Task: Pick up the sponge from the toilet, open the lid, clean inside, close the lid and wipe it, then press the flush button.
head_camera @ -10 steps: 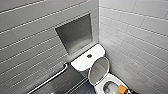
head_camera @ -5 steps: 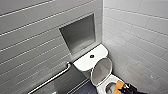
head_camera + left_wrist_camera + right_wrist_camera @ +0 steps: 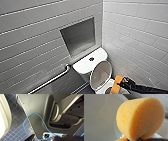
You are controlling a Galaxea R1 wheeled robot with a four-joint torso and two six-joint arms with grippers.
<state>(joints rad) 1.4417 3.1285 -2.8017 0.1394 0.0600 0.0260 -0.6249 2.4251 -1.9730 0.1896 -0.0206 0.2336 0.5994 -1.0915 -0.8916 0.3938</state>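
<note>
The right gripper (image 3: 123, 84), a black clamp on a dark arm entering from 4 o'clock in the head view, is closed on the small orange-yellow rectangular sponge (image 3: 117, 84). The sponge juts out at the gripper's 9 o'clock side. It hangs over the open bowl of the glossy white ceramic toilet (image 3: 100, 88), at about 4 o'clock from the white oval hinged lid (image 3: 100, 74). The lid stands raised and leans back toward the cistern. In the right wrist view the porous sponge (image 3: 140, 119) rises close to the camera with smooth white ceramic behind it. The small round dark flush button (image 3: 91, 59) sits at the lid's 11 o'clock, on the flat cistern top, well apart from the sponge.
</note>
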